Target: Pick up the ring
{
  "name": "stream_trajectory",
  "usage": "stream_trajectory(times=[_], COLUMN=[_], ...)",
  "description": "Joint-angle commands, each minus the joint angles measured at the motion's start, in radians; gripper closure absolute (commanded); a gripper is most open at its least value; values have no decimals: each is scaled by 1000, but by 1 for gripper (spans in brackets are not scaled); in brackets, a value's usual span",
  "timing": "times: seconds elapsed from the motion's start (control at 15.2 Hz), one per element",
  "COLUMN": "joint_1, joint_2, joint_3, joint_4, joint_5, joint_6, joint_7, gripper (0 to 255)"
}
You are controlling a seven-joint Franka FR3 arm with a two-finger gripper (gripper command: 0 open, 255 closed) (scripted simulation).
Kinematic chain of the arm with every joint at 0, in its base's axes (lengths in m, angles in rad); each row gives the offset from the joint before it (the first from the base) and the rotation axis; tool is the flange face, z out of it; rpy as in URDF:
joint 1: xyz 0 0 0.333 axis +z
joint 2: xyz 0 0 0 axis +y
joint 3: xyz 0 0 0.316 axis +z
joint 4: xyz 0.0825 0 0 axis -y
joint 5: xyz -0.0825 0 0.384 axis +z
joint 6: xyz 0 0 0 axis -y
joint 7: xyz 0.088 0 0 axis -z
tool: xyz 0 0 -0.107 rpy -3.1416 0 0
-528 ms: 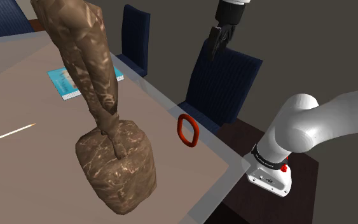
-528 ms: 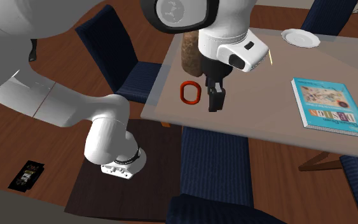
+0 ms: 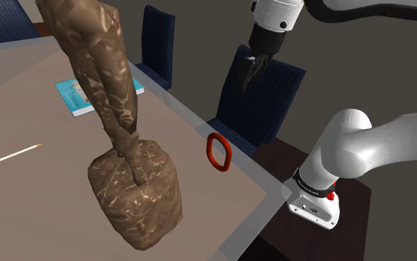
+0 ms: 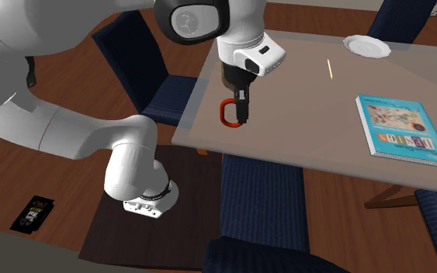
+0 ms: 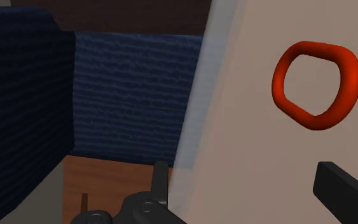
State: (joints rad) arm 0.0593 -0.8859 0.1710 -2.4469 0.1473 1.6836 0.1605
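Wooden floor spreads under a pale tabletop, with dark blue chairs pushed in along its sides. On that tabletop, just inside one edge and close to a corner, lies a red ring, flat, a rounded oval and not a true circle.

A white robot arm bends over from its stand on the chair side of the ring. Further in from the ring stands a tall brown sculpture; its top is cut off in the shoulder view. Well apart from the ring, across the tabletop, lie a blue book and a small white plate.

The black gripper hangs above the ring and out toward the chair side, holding nothing, its fingers wide apart. In the wrist view one finger sits over the tabletop's edge and the other over the surface, with the ring ahead of that second finger, so the gripper likely needs to shift inward before descending.

Seen from the second exterior view, the gripper covers part of the ring, and its height above the ring is hard to judge.
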Motion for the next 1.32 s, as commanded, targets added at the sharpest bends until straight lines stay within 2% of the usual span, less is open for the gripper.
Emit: stream_trajectory(times=[0.0,0.4,0.73,1.25], joint_1=[15,72,109,129], joint_2=[-42,-115,-115,-101], joint_3=[51,229,404,459], joint_4=[-57,-165,-208,-297], joint_5=[30,132,219,264], joint_6=[38,141,241,345], joint_7=[55,227,377,388], gripper=[0,0,0,0])
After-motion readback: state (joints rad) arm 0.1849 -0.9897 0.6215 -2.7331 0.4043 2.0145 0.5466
